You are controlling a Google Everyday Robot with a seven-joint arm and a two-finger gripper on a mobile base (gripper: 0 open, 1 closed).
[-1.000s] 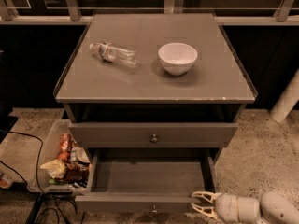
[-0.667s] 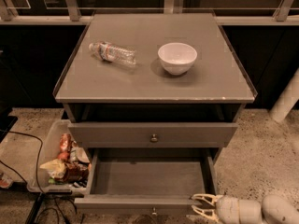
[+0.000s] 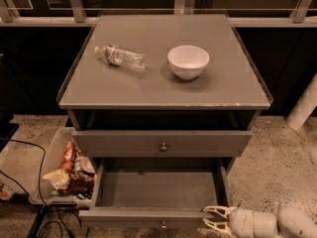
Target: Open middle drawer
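pale two-finger claw (image 3: 214, 219) spread and empty, low by the right front corner of the flat-fronted grey middle drawer (image 3: 158, 188), pulled well out under the grey desk (image 3: 163, 90). looks done: back straight off, don't bump the front.

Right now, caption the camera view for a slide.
The middle drawer stands open, gripper with spread fingers at its front corner; bottle and bowl on the cabinet top.
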